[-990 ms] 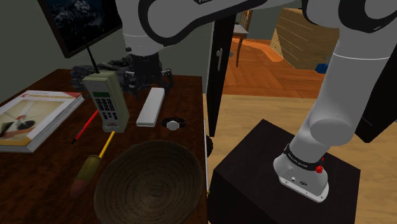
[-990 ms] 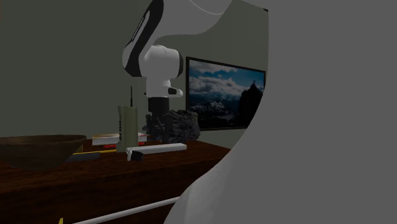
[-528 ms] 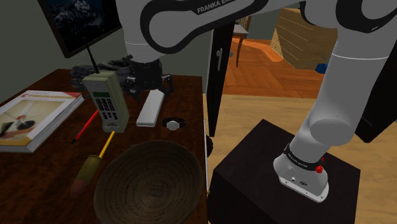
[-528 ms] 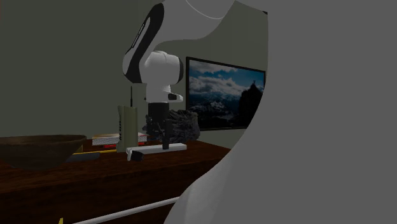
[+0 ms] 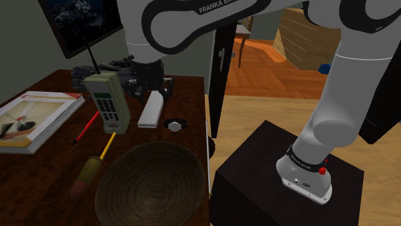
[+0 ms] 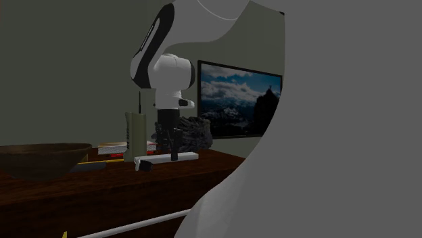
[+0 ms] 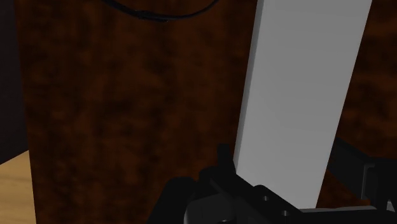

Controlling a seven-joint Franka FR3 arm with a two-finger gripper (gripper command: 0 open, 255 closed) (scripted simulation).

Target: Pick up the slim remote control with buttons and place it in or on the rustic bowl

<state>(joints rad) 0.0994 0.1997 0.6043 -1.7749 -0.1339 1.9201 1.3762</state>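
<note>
Remote control unmoved; gripper has dropped astride it.

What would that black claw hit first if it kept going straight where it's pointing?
The pale slim remote, probably: it lies right under the gripper, between its open fingers. The fingertips themselves look set to pass beside it onto the dark table, though depth is unclear.

Table: dark red-brown wood, mottled grain, low sheen. Remote control: plain pale grey, smooth, matt. Bowl: brown, rough-looking, ringed with fine concentric ridges inside. Floor: wood planks.
</note>
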